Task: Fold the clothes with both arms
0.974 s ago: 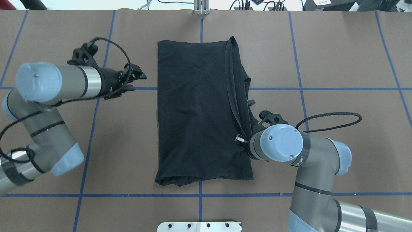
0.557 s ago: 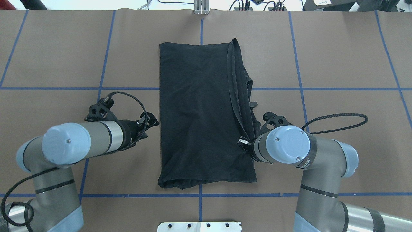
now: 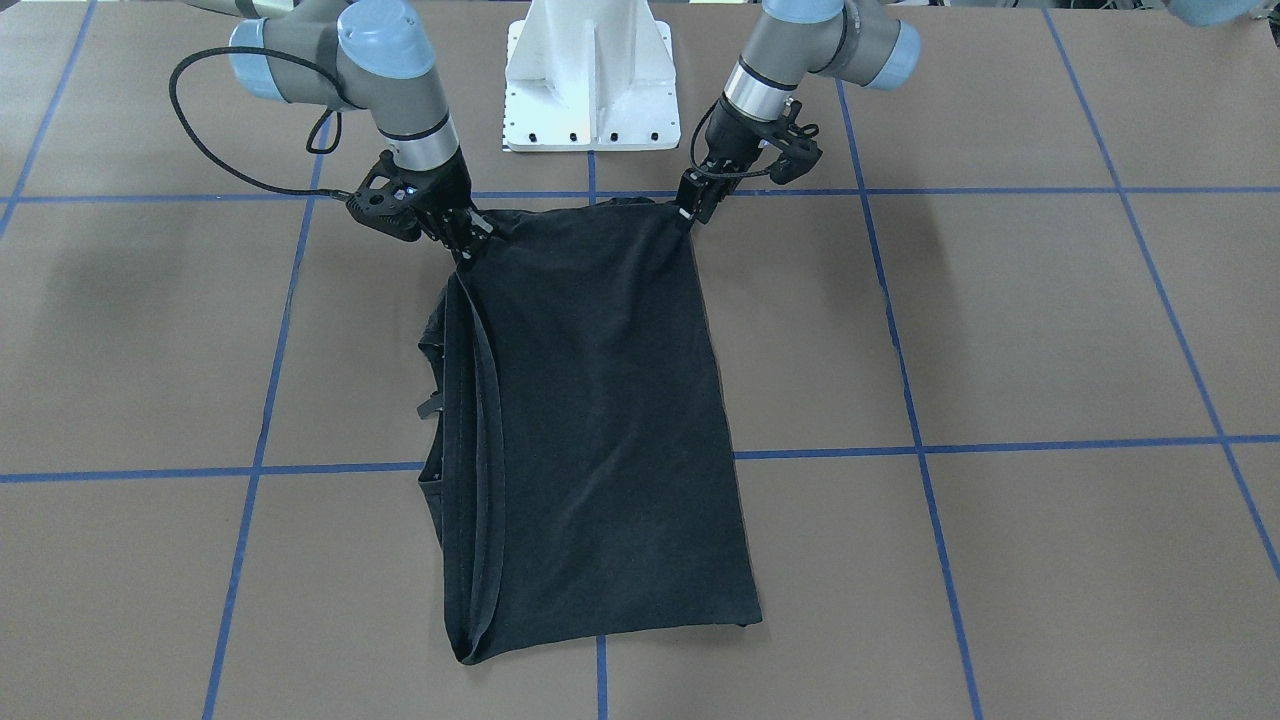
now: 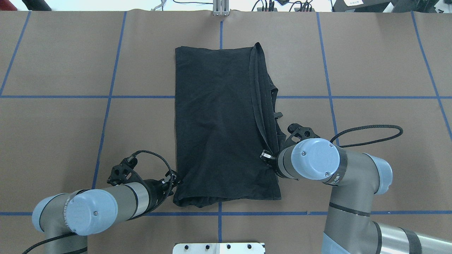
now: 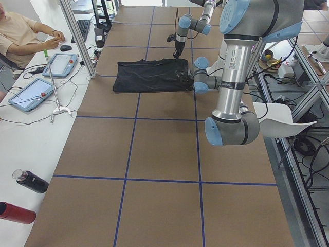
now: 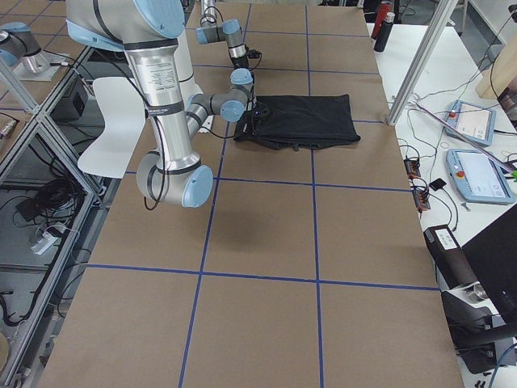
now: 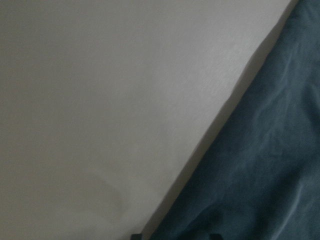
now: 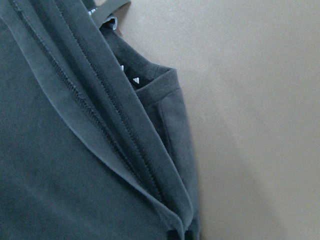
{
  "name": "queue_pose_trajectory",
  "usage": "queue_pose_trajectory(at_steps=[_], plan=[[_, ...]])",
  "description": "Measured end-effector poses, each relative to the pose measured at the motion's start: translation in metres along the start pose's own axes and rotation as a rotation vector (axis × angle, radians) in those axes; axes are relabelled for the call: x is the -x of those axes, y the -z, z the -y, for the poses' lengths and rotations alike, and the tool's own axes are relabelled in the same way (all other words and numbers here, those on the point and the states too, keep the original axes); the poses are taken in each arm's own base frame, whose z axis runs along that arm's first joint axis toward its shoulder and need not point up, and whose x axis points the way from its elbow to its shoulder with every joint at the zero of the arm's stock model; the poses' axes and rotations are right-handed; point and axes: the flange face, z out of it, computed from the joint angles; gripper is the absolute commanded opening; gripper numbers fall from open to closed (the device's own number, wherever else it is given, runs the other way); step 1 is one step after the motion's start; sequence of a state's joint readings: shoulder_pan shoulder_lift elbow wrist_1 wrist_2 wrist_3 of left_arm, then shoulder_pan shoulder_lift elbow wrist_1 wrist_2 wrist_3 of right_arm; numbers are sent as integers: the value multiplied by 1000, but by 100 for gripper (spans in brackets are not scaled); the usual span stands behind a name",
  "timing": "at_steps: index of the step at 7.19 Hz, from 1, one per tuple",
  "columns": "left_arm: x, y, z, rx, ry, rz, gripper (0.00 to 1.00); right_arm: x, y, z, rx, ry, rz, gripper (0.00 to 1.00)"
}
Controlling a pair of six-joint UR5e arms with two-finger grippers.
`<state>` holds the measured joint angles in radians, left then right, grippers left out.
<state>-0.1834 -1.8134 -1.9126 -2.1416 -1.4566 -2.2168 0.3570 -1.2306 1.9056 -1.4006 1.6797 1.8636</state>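
Note:
The black T-shirt (image 4: 219, 123) lies flat on the brown table, folded lengthwise into a long strip, with stitched hems layered along its right side (image 8: 100, 125). No logo shows. My left gripper (image 4: 175, 184) sits low at the shirt's near left corner (image 3: 690, 212). In the left wrist view its two tips stand apart at the bottom edge, open, with the shirt's edge (image 7: 260, 175) between them. My right gripper (image 4: 267, 157) is shut on the layered right hem near the near end (image 3: 465, 245).
The white pedestal base (image 3: 590, 70) stands just in front of the shirt's near end. Blue tape lines (image 4: 106, 97) grid the table. A side bench holds tablets (image 5: 59, 64) and bottles (image 5: 31, 181), with a seated person (image 5: 20, 36) there.
My left arm swung from beside the shirt's far left edge down to its near left corner. The right gripper and the shirt's near end shifted slightly right.

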Motion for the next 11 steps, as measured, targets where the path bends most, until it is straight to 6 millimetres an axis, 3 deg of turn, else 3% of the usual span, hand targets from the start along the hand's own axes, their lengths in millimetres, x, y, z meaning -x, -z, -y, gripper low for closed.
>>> queue_pose_trajectory(at_steps=[3,4,5,8,9,11], plan=[[11,-4,-13,17,13,19,45,1,1,-1,2,1,3,0],[15,-5,-18,22,12,27,17,1,1,-1,2,1,3,0],[17,-5,-20,26,14,30,0,2,1,-1,2,1,3,0],[13,-2,-24,35,30,22,0,2,1,-1,2,1,4,0],[7,9,-25,49,33,6,0,3,2,-1,2,1,6,0],[-12,62,-28,112,37,-31,0,7,19,0,25,-1,34,0]])
